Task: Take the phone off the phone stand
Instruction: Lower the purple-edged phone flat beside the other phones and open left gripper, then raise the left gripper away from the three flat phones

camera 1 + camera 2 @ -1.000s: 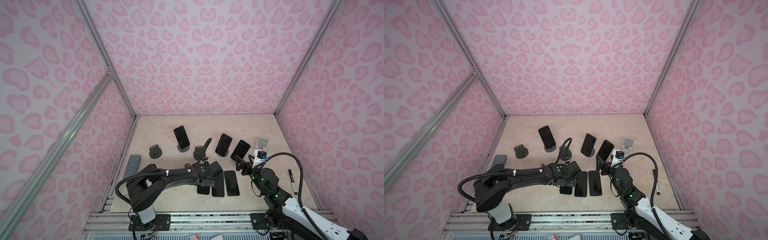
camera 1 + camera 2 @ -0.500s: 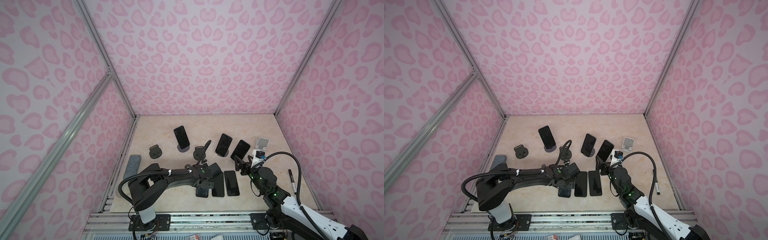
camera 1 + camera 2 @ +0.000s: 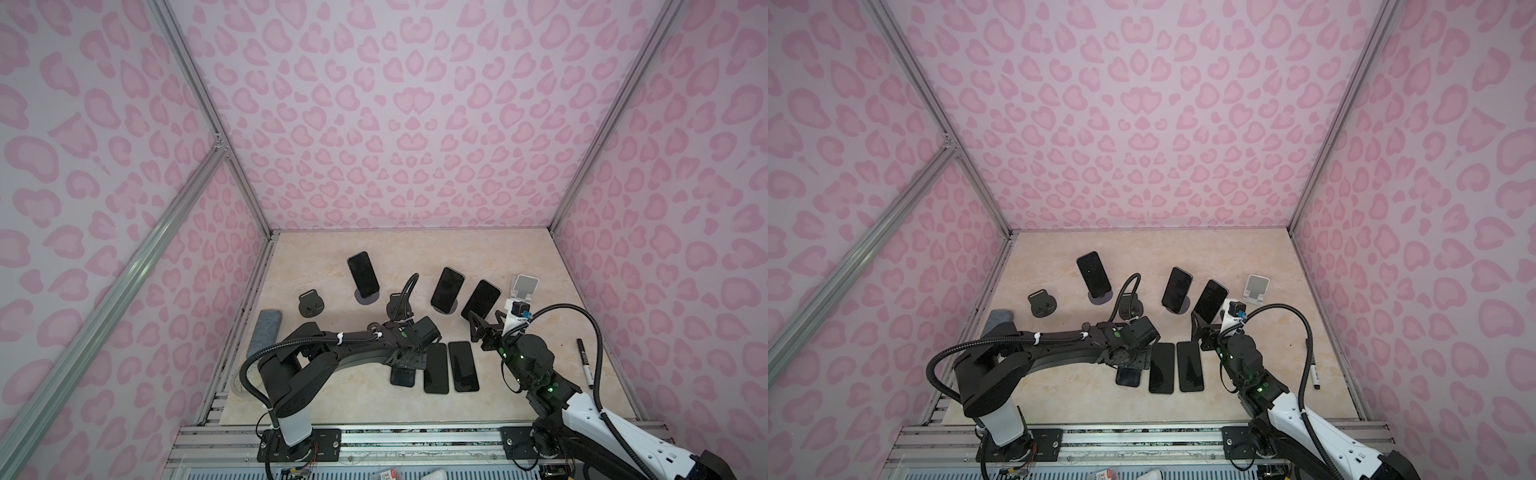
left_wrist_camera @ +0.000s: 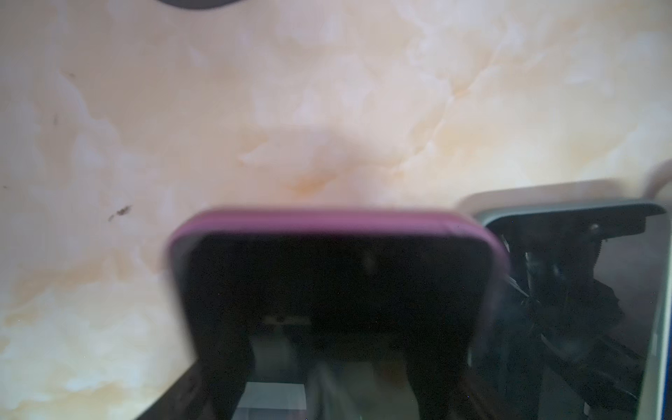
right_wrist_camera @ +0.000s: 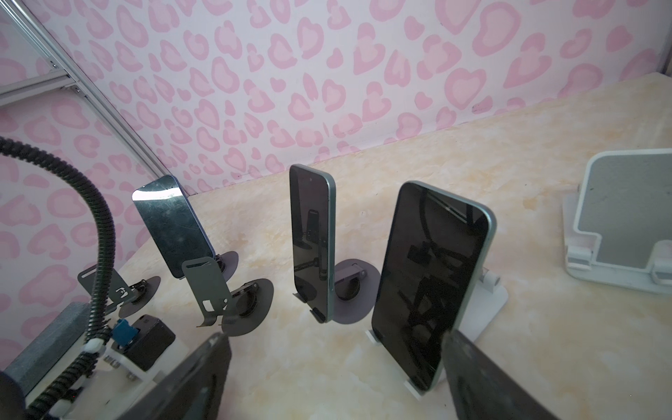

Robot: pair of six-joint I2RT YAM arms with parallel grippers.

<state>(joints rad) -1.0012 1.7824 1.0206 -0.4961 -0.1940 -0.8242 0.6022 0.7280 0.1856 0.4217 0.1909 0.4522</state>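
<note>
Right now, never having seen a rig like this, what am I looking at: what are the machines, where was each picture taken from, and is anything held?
Two robot arms stand at the near edge of a marbled table, each ending in a two-fingered gripper. Two pictures look down from overhead, almost alike; the other two come from a camera on each wrist. The right gripper is open and empty, facing a phone on a white stand. Two other propped phones stand nearby, with empty stands around. Two flat phones lie beside a pink-cased phone, which sits under the left gripper; whether it is gripped is too blurred to tell. A marker and a grey block lie at the sides.
</note>
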